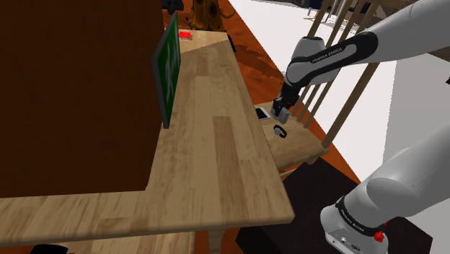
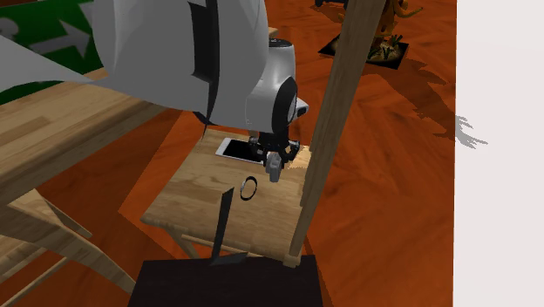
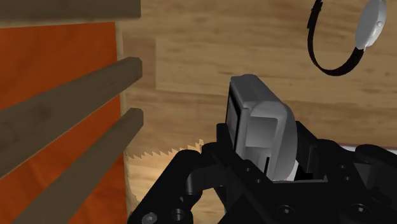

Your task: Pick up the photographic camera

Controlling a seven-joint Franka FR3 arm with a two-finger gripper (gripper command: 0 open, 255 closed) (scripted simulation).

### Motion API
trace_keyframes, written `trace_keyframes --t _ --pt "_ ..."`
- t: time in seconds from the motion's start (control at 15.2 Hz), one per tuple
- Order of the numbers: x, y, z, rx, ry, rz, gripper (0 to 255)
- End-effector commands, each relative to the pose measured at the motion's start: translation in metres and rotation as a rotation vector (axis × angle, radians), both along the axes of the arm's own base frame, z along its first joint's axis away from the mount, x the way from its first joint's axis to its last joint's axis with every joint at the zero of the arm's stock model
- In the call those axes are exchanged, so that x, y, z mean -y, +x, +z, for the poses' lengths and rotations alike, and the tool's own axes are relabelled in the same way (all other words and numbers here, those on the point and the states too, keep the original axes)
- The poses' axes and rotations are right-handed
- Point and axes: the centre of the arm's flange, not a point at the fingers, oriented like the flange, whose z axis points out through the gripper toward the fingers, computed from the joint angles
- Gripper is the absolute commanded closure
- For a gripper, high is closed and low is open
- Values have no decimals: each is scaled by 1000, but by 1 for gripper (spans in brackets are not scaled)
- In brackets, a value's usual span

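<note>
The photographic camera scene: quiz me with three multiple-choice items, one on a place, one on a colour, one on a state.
1. Where does the wristwatch lie?
A. on the chair seat
B. on the table
C. on the floor

2. What colour is the camera?
A. red
B. grey
C. green

3. How is the gripper?
A. open above the table
B. shut on nothing
C. shut on the camera

Answers: 1 A, it rests on the wooden seat near the gripper. 2 B, its body is plain grey. 3 C, the wrist view shows the camera clasped.
</note>
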Motion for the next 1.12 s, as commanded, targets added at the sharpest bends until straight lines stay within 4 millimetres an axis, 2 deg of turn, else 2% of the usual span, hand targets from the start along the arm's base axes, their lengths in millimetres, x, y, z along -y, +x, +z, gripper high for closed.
trace_keyframes --t 0.0,0.92,1.06 --pt "0 0 4 -2 0 1 255" --pt "0 0 78 -2 0 1 255" --pt "0 0 79 -2 0 1 255"
